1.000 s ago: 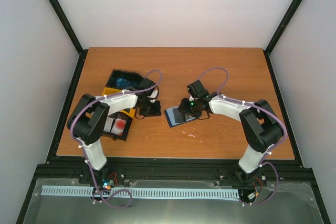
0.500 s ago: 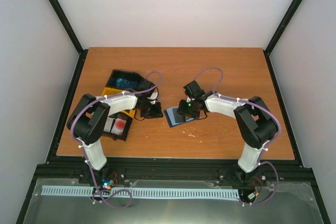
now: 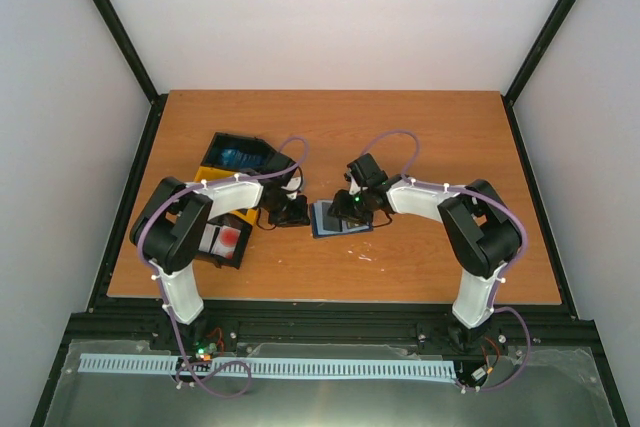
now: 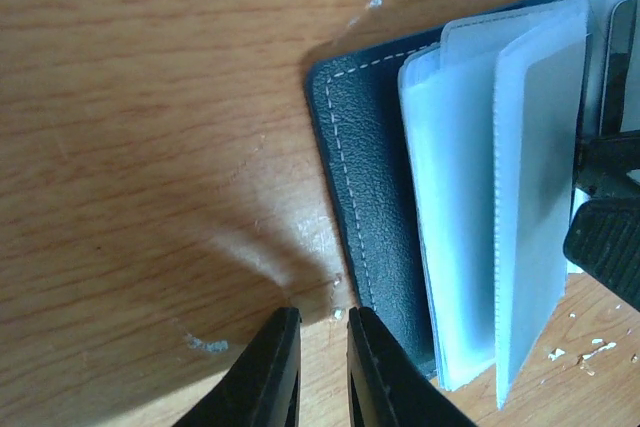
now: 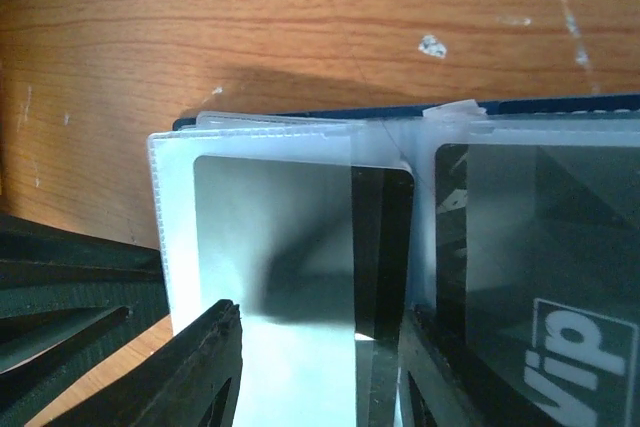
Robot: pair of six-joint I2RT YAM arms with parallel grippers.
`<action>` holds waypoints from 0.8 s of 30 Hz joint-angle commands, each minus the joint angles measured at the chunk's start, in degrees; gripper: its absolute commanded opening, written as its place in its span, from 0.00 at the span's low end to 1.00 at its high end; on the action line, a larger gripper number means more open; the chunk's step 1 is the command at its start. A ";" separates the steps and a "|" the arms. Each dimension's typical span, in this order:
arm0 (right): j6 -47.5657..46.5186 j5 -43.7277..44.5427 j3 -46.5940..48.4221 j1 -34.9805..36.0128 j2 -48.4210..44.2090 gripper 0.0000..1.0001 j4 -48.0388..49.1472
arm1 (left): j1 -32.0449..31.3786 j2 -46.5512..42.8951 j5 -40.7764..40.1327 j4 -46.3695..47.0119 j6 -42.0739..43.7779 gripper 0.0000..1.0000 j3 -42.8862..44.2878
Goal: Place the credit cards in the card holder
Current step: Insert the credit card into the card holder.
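Mia: Where is our small dark blue folding card holder (image 3: pixel 326 224)?

Tom: It lies open on the brown wooden counter (image 4: pixel 150 147), between our two arms. Its clear plastic pockets (image 4: pixel 460 237) stand up like pages in a book.

Mia: What is our right claw (image 5: pixel 318 319) doing?

Tom: Its fingers are wide apart, one on each side of a shiny grey plastic card (image 5: pixel 270 237). The card looks partly inside a clear pocket. We cannot tell if the claw is squeezing the card or only standing around it.

Mia: And our left claw (image 4: pixel 322 322)?

Tom: Its fingers are almost together, with just a thin gap and nothing in it. It sits low, right beside the edge of the holder's dark cover.

Mia: So what step are we on?

Tom: We think we are turning the holder straight with our open right claw.

Mia: How do we do it well?

Tom: We should turn the holder flat on the counter, so no corner catches. We should go slowly, because the pockets look floppy and could bend. Our left claw could press the cover down so the holder does not slide away.

Mia: Are we nearly done?

Tom: Not yet, we think. A white card with a red blotch (image 3: pixel 226 239) lies in the black-and-yellow plastic tray (image 3: pixel 210 175) on the left.
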 commanded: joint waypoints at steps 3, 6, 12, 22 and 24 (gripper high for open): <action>-1.90 -2.68 -0.27 0.35 -0.01 0.44 3.39 | -0.09 2.03 -1.04 -0.44 0.39 0.16 1.10; -1.54 -4.17 -0.38 0.33 0.50 0.45 5.67 | -0.09 2.29 -1.00 -0.31 0.59 0.16 1.18; 0.12 -5.71 -0.29 0.35 2.28 0.45 8.94 | -0.09 2.88 -0.63 -0.22 0.96 0.16 1.37; -0.69 0.93 0.83 0.10 -3.94 0.45 4.38 | -0.09 -0.41 -5.36 -0.73 0.27 0.18 0.99; -1.80 4.93 1.46 0.01 -7.40 0.46 1.13 | -0.09 -2.67 -5.37 0.90 0.24 0.21 0.14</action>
